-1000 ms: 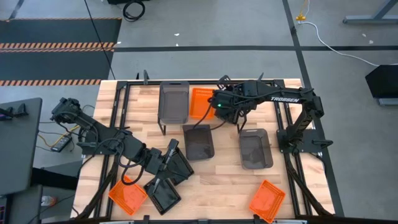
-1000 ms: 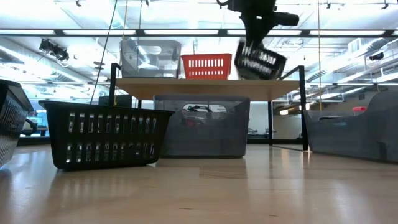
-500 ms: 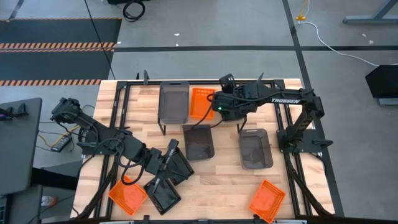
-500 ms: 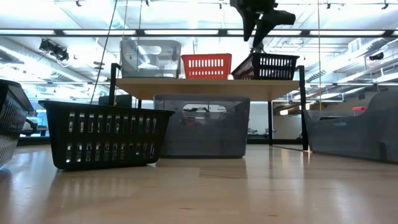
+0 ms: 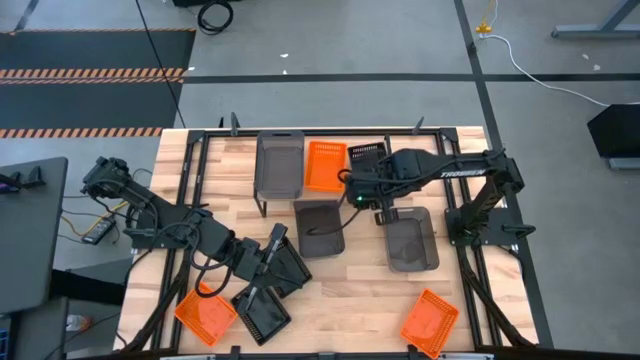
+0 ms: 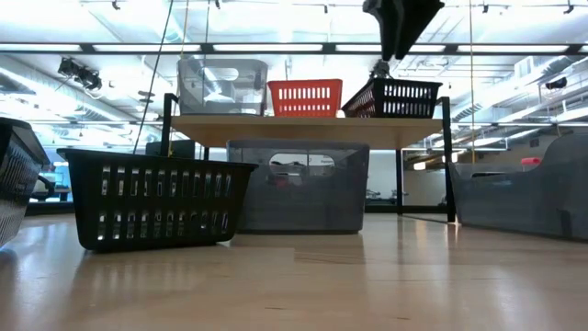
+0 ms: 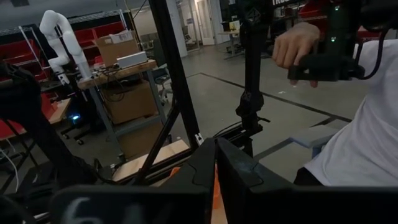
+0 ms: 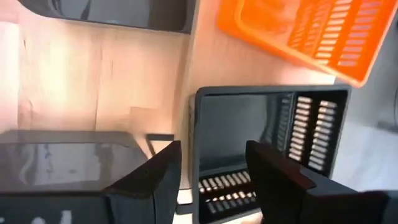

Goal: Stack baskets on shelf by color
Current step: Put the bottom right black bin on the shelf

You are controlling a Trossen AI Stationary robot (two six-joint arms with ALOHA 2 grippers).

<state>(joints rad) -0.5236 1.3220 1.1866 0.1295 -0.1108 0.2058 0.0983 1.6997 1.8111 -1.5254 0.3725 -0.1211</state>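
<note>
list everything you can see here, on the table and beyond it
shelf: one, light wood on black legs, at the table's far edge
grey baskets: three; one on the shelf's left end, two on the table before it
orange baskets: three; one mid-shelf, two on the table far from the shelf
black baskets: three; one on the shelf's right end, two by the left hand
table: one, wooden
person: one, white top, beyond the table
left hand: raised, front left
right hand: open, above the shelf's black basket
</note>
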